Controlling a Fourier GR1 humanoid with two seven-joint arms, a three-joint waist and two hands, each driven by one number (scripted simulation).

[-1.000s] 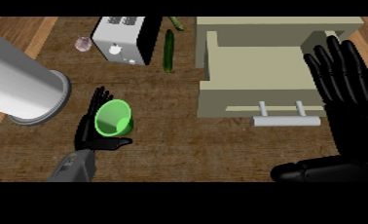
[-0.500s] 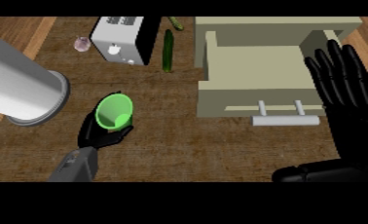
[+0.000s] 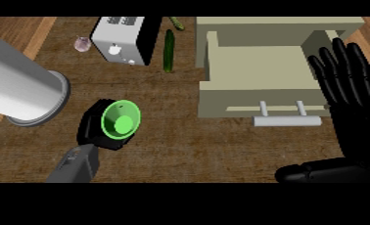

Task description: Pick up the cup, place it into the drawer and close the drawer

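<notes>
A bright green cup (image 3: 121, 120) sits in my left hand (image 3: 95, 130) at the lower left, its open mouth facing up toward the view. The black fingers curl round its side and underside. To the right stands a beige drawer (image 3: 209, 70), pulled open, with a pale bar handle (image 3: 287, 121) on its front. The drawer's inside holds nothing. My right hand (image 3: 345, 84) rests at the right edge beside the drawer, fingers straight and pointing up.
A large silver cylinder (image 3: 25, 91) stands at the far left next to the cup. A white toaster (image 3: 123, 39), a long green cucumber (image 3: 169, 50) and a small pinkish object (image 3: 82, 43) lie at the back of the wooden counter (image 3: 202, 146).
My left hand has closed round the cup, lifted it and turned its mouth more toward the view. The right hand has not moved.
</notes>
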